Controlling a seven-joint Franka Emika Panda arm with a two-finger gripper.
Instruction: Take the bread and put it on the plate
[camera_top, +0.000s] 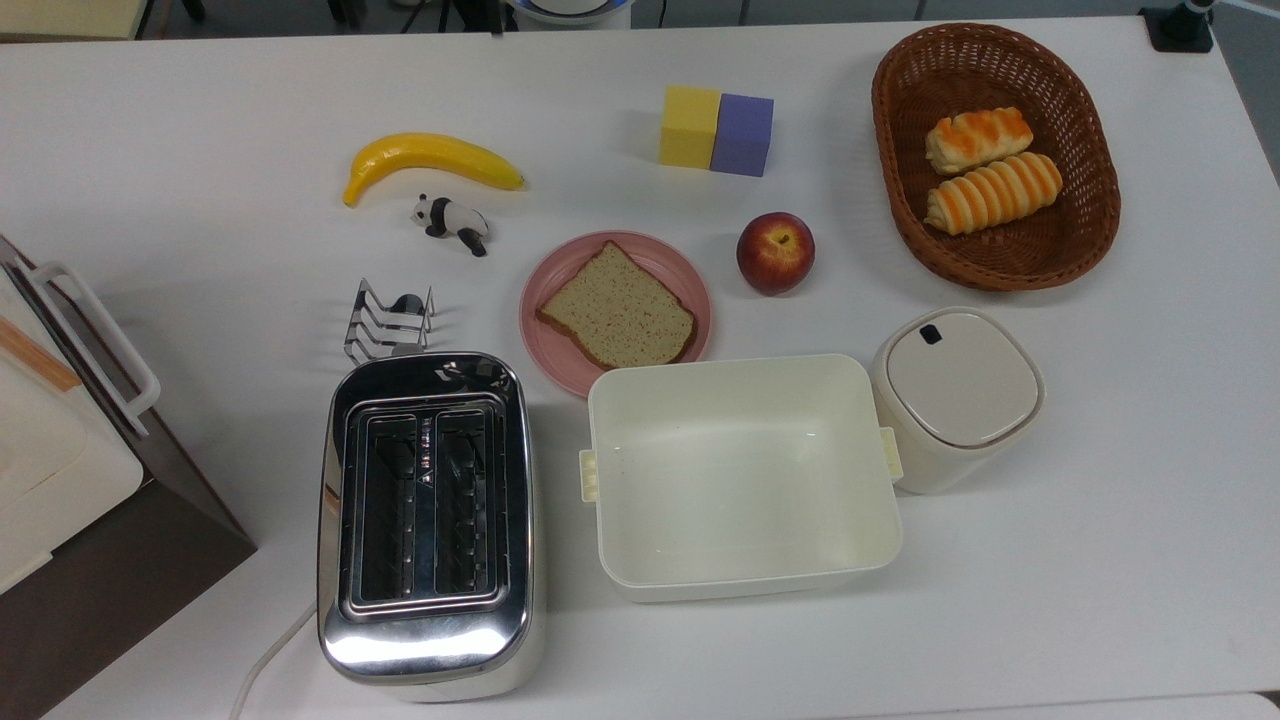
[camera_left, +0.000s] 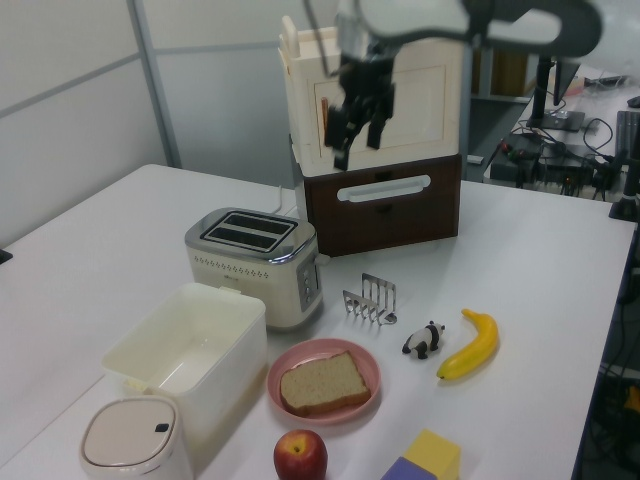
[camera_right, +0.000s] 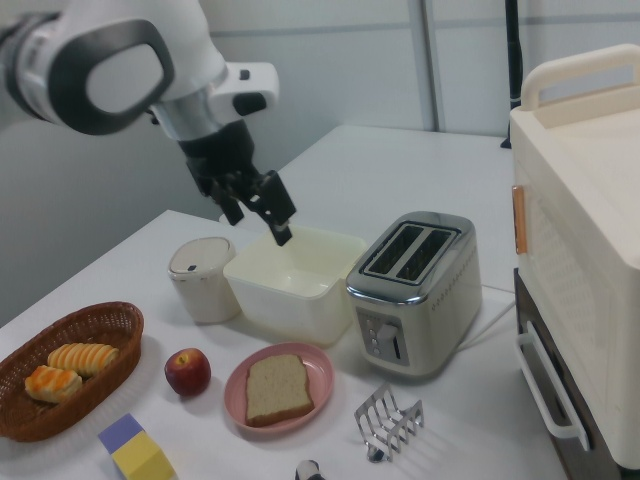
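On the white table (camera_top: 200, 80), the gripper (camera_right: 258, 210) hangs high above the robot's side, fingers apart and holding nothing, arm cut off by the right view's left edge, while the bread (camera_top: 617, 308) lies flat on the plate (camera_top: 545, 345).

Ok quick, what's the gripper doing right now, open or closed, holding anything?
Gripper: open and empty, raised high above the table; the bread lies flat on the plate.
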